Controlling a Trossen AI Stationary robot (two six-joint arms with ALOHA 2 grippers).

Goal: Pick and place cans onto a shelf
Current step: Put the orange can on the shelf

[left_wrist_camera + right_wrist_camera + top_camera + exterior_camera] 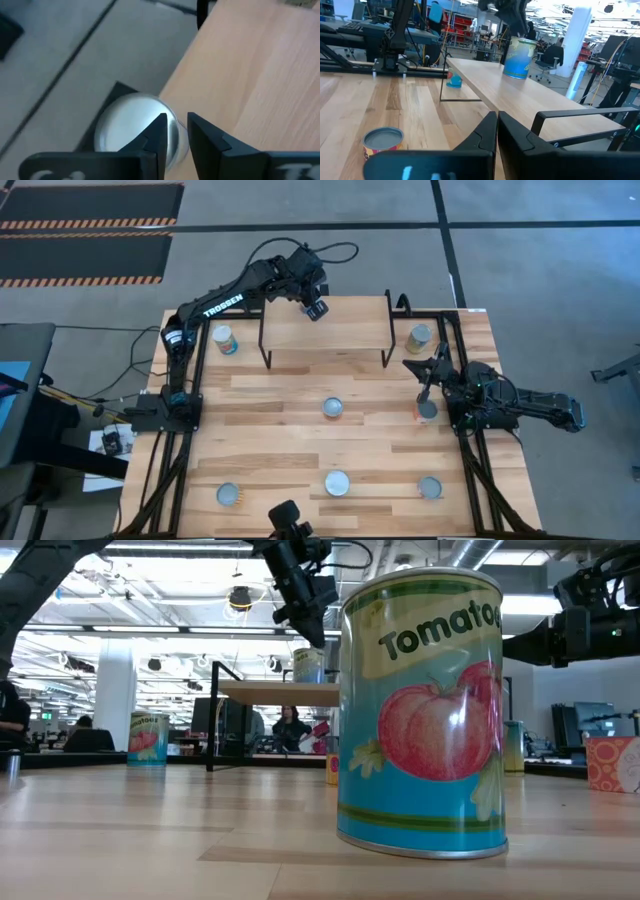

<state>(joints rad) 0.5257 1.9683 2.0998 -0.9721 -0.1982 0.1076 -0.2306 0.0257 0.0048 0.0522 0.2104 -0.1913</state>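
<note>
placed can: is being seen upright on the shelf, at its far-left corner, close to the edge; blue-green label, silver top.
left claw: is being held just above that can; fingers are parted by a narrow gap, nothing clamped between them, so it is being read as released.
key relation: the can is lying directly under the left claw, long axis vertical; a straight lift is judged the safe way off, since a sideways drag could tip the can off the corner.
right claw: is being held over the bench by the right edge, fingers pressed together, empty; an orange-labelled can is standing just beside it.
nearer arm: the can by the shelf's left legs is lying nearer the left arm; the orange-labelled one is nearer the right.
bench cans: several are being left standing on the bench, not yet shelved.
writing: "Tomato" plus a tomato picture on the close-up can; "TROSSEN" on the left arm.
</note>
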